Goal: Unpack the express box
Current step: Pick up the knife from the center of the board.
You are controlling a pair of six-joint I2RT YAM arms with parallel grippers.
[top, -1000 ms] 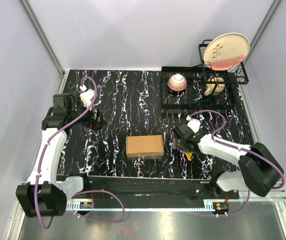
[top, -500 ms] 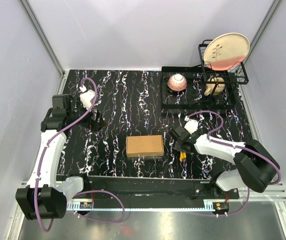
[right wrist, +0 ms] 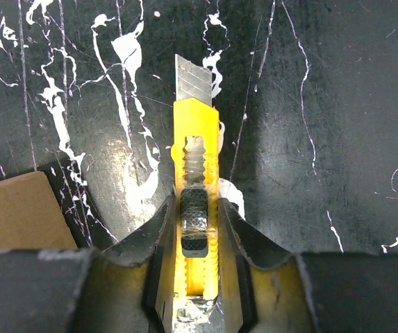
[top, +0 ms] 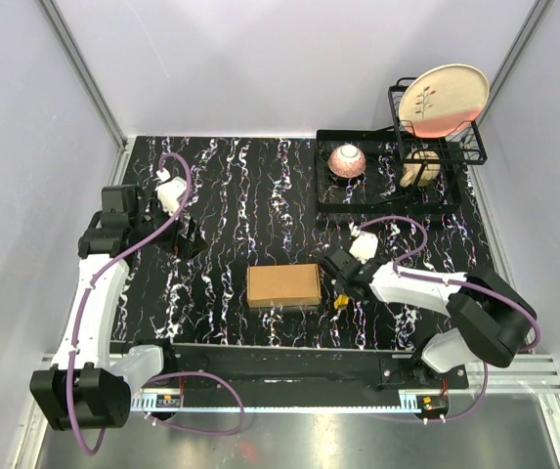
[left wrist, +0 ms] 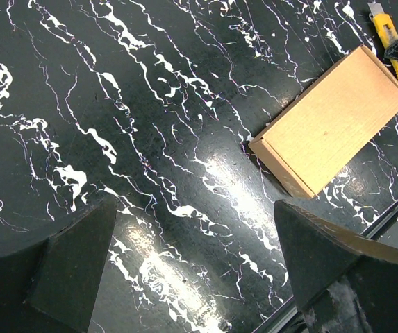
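The express box (top: 283,285) is a flat brown cardboard box lying closed on the black marbled table; it also shows in the left wrist view (left wrist: 334,125), and one corner of the box (right wrist: 18,211) shows in the right wrist view. Just right of the box, my right gripper (top: 342,290) (right wrist: 195,208) is shut on a yellow utility knife (right wrist: 196,159) (top: 342,303). The knife's blade is out and points away from the wrist. My left gripper (top: 190,237) (left wrist: 195,222) hangs open over bare table far to the box's left, holding nothing.
A black dish rack (top: 387,203) stands at the back right with a pink bowl (top: 347,160), an upright plate (top: 443,100) and a beige item (top: 419,168). The table's metal front edge (top: 280,352) runs just below the box.
My right gripper has shut on the yellow knife and moved left with it, closer to the box's right end. The left arm has barely moved.
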